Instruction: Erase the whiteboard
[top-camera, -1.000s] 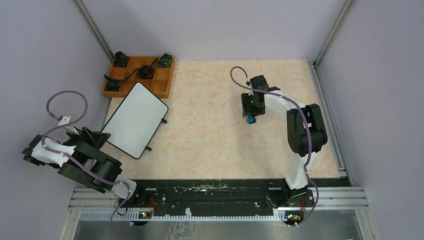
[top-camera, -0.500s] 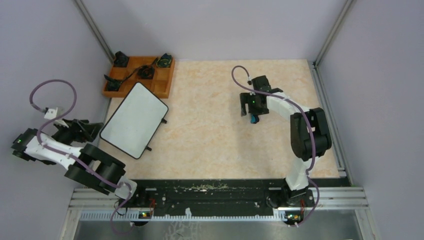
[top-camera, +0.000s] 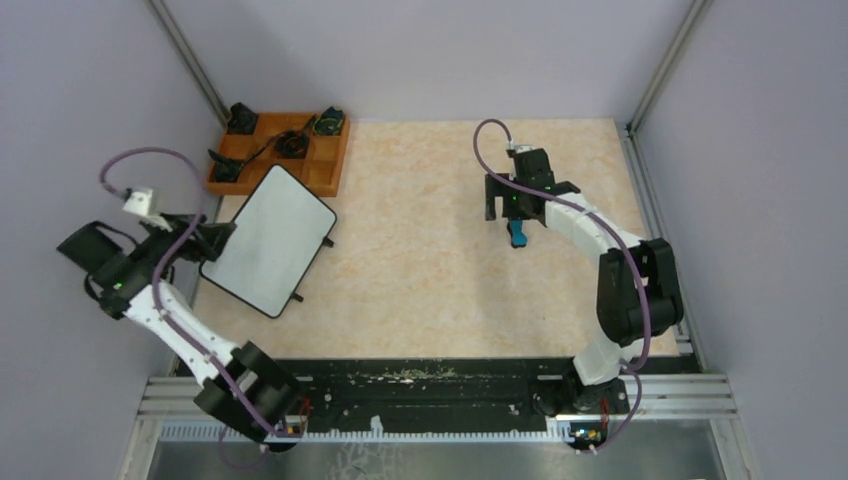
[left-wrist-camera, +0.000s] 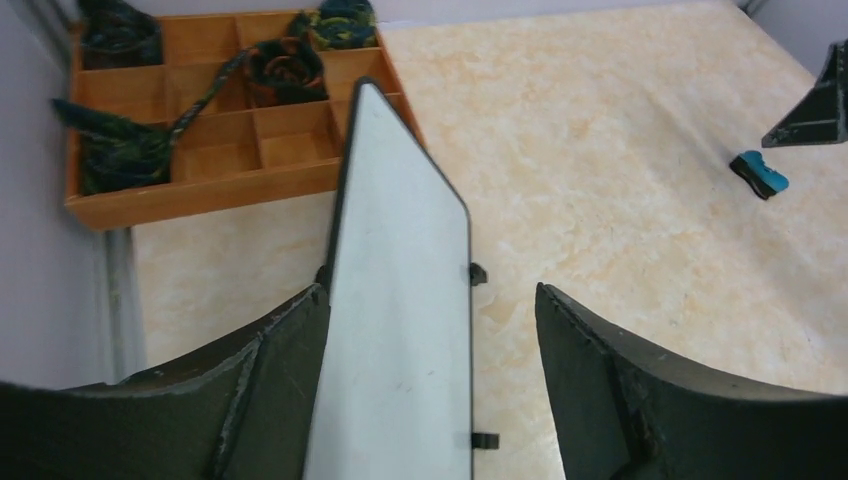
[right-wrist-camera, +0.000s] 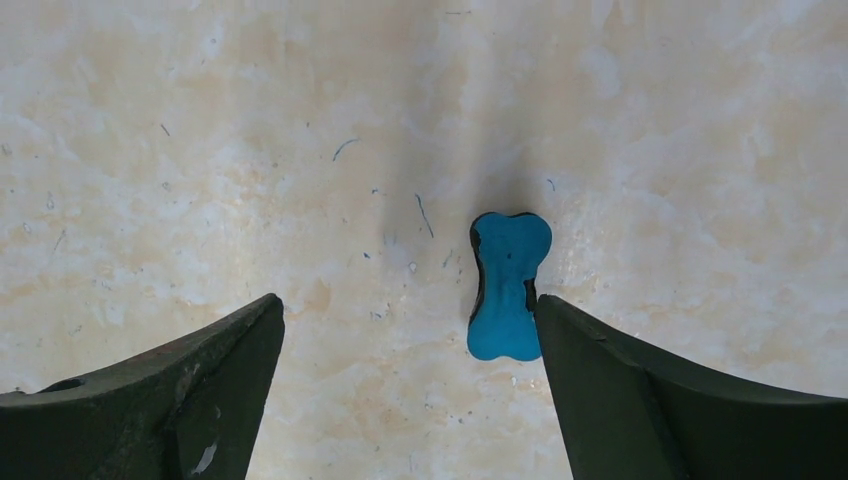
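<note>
At the far left, against the wall, the left gripper (top-camera: 213, 236) has its claw spread wide. In its wrist view the whiteboard (top-camera: 268, 240) runs up between the two fingers (left-wrist-camera: 275, 365), with the left finger overlapping the board's left edge (whether it presses on the board I cannot tell). The board lies at a slant on the left part of the table (top-camera: 420, 290), its face plain white, with small black feet jutting from its right side.

Its far corner lies right at the front rim of the orange tray (top-camera: 322, 183) in the back-left corner. Dark blue-green rolls of patterned cloth (left-wrist-camera: 285, 65) sit in four of the tray's cells: back left, back right, middle and front left. A strip trails from the middle roll to the front-left one. Bare wood shows in the other cells.

Right of the board, a broad stretch of marbled tabletop lies open. Past the middle, a blue bone-shaped eraser (right-wrist-camera: 507, 285) lies flat on the table. The right gripper (right-wrist-camera: 410, 310) hangs above it with its fingers parted and not holding it, the eraser just beside the right-hand finger in the wrist view.
</note>
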